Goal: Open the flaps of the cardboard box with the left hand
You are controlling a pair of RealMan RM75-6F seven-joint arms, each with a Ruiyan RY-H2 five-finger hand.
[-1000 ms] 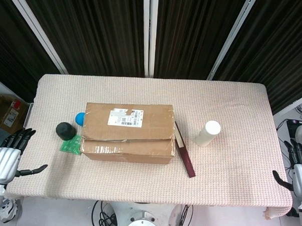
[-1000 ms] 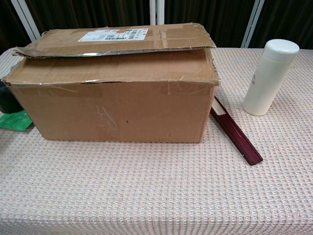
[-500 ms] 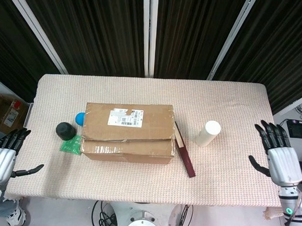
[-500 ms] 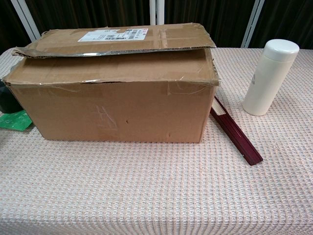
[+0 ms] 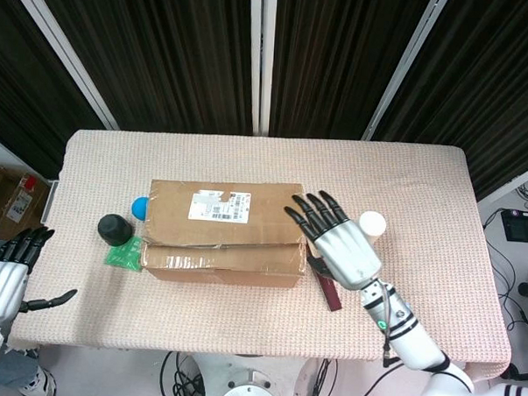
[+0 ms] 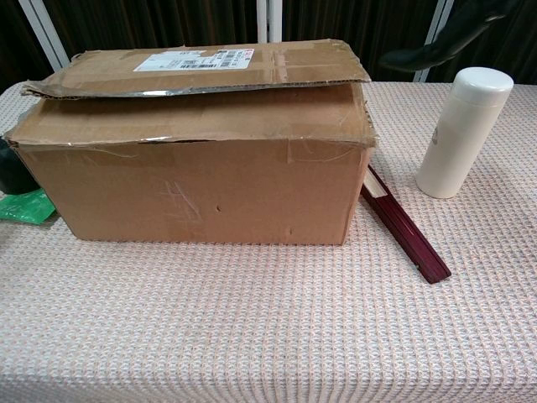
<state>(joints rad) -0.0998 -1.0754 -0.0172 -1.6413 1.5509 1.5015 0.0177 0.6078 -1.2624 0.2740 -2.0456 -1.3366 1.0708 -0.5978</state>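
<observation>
The cardboard box (image 5: pixel 223 231) (image 6: pixel 197 147) lies mid-table with its two long top flaps folded down; the far flap, with a white label, overlaps the near one. My left hand (image 5: pixel 4 279) hangs off the table's left edge, well away from the box, fingers spread and holding nothing. My right hand (image 5: pixel 337 241) hovers above the box's right end with its fingers spread, holding nothing. In the chest view only dark fingers (image 6: pixel 453 34) of that hand show, at the top right, above the bottle.
A white cylindrical bottle (image 5: pixel 369 225) (image 6: pixel 463 130) stands right of the box. A dark red flat stick (image 5: pixel 328 288) (image 6: pixel 407 235) lies along the box's right side. Left of the box sit a black round object (image 5: pixel 114 229), a blue ball (image 5: pixel 139 207) and a green packet (image 5: pixel 124 255).
My right hand has swept in from the table's right edge to above the box's right end. The left hand has stayed at the left edge. The box is unchanged.
</observation>
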